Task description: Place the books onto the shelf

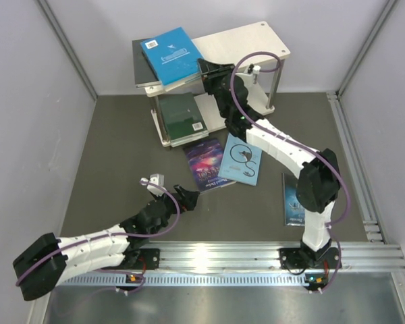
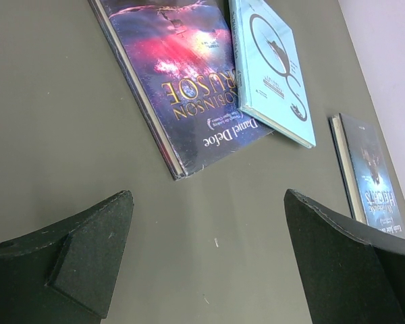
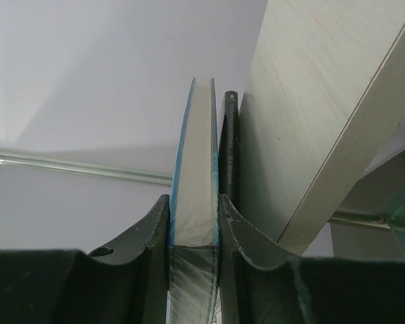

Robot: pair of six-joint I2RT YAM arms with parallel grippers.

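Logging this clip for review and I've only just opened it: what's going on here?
The right gripper is clamped on the edge of the bright blue book, which lies on a dark book on the top board of the shelf. A dark green book is on the lower board. Three lie on the table: a starry book, a light blue book and a dark blue book. The left gripper hovers open near the starry book, holding nothing.
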